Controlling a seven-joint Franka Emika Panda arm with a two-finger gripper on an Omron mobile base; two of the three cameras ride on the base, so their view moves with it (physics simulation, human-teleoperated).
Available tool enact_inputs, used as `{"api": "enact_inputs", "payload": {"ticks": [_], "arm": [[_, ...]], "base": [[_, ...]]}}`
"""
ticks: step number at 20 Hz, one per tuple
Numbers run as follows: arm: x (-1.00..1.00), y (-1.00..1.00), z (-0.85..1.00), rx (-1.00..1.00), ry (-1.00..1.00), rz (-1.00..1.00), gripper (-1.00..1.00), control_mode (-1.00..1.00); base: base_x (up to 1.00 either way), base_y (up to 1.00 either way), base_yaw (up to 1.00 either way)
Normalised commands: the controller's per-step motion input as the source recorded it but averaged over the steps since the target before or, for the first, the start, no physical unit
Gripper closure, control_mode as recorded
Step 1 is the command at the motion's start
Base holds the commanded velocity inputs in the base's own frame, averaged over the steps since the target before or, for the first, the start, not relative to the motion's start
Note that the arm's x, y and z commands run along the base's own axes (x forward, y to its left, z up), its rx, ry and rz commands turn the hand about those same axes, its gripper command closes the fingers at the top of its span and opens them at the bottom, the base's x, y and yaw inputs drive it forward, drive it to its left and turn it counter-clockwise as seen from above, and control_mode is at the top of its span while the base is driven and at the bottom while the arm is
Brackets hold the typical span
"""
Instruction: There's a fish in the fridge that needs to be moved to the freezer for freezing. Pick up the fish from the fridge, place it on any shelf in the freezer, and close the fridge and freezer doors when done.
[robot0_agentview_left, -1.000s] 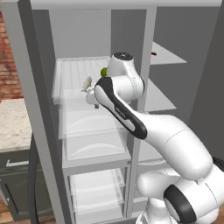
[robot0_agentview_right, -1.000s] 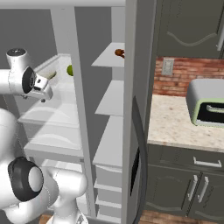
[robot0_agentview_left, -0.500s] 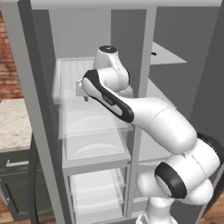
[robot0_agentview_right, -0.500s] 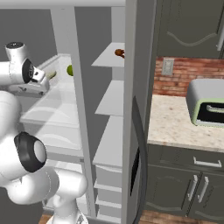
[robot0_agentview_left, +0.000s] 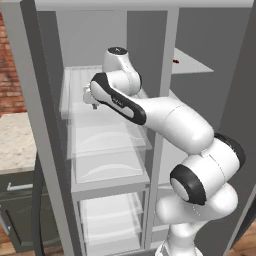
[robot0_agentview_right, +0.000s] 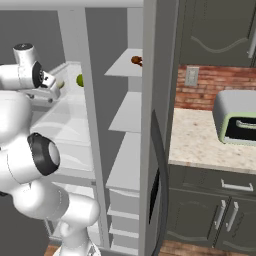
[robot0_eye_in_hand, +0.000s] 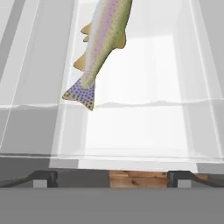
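Observation:
In the hand view the fish (robot0_eye_in_hand: 104, 41), silvery with a speckled tail, lies slanted on a clear glass shelf (robot0_eye_in_hand: 140, 127) of the fridge (robot0_agentview_left: 107, 135). My gripper (robot0_eye_in_hand: 111, 177) is open, its two dark fingertips (robot0_eye_in_hand: 43, 177) spread wide below the tail. Nothing sits between them and they are clear of the fish. In the left base view the hand (robot0_agentview_left: 92, 98) reaches in over the upper glass shelf and hides the fish. In the right base view the gripper (robot0_agentview_right: 49, 83) hangs just left of the fish (robot0_agentview_right: 60, 85). The freezer (robot0_agentview_right: 129, 112) stands open beside the fridge.
A round green ball (robot0_agentview_right: 79, 80) rests on the same shelf behind the fish. A small brown item (robot0_agentview_right: 136, 60) lies on the freezer's top shelf. The fridge door (robot0_agentview_left: 35, 110) stands open at left, the freezer door (robot0_agentview_right: 161, 115) at right. On the counter (robot0_agentview_right: 195, 142) sits a pale toaster oven (robot0_agentview_right: 236, 117).
The arm's upper links have swung round and forward, and the hand has shifted slightly left and up over the shelf. The jaws have stayed open.

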Motion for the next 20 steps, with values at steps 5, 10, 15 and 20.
{"api": "enact_inputs", "payload": {"ticks": [5,10,15,20], "arm": [[0.40,0.14,0.00,0.00,0.00,0.00,-1.00,-1.00],[0.45,0.16,0.00,0.00,0.00,0.00,-1.00,-1.00],[0.42,0.06,0.00,0.00,0.00,0.00,-1.00,-1.00],[0.36,0.03,-0.07,0.00,0.00,-0.02,-1.00,-1.00]], "base": [[0.00,0.00,0.00],[0.00,0.00,0.00],[0.00,0.00,0.00],[0.00,0.00,0.00]]}}
